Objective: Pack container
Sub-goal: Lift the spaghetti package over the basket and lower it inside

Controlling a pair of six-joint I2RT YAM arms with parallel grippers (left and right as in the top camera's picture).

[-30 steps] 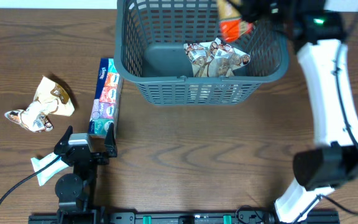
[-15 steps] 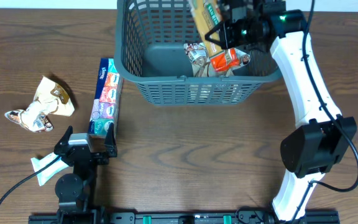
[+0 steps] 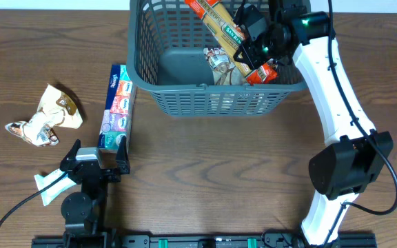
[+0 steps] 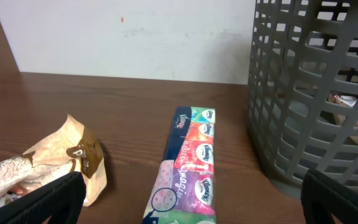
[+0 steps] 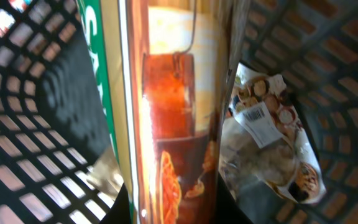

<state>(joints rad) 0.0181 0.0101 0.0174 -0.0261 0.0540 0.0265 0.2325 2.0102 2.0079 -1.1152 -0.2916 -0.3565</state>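
Note:
The container (image 3: 205, 87), a dark grey-blue slotted basket, stands at the back middle of the table. My right gripper (image 3: 252, 49) hangs over its right half, shut on a long yellow-and-orange pasta packet (image 3: 216, 21) that slants across the basket. The right wrist view shows this packet (image 5: 166, 112) between the jaws, with a crumpled snack packet (image 5: 269, 149) lying on the basket floor (image 5: 30, 155) below. My left gripper (image 3: 95, 153) rests open near the front left, just in front of a colourful tissue pack (image 3: 116, 107). That pack (image 4: 188, 165) lies ahead of its fingers (image 4: 42, 202).
One crumpled snack packet lies at the far left of the table. A white wrapper (image 3: 47, 186) sits beside the left arm's base. The basket wall (image 4: 316, 93) rises to the right of the tissue pack.
The right arm has moved toward the front of the table and down, carrying the pasta packet into the basket. The left arm has not moved.

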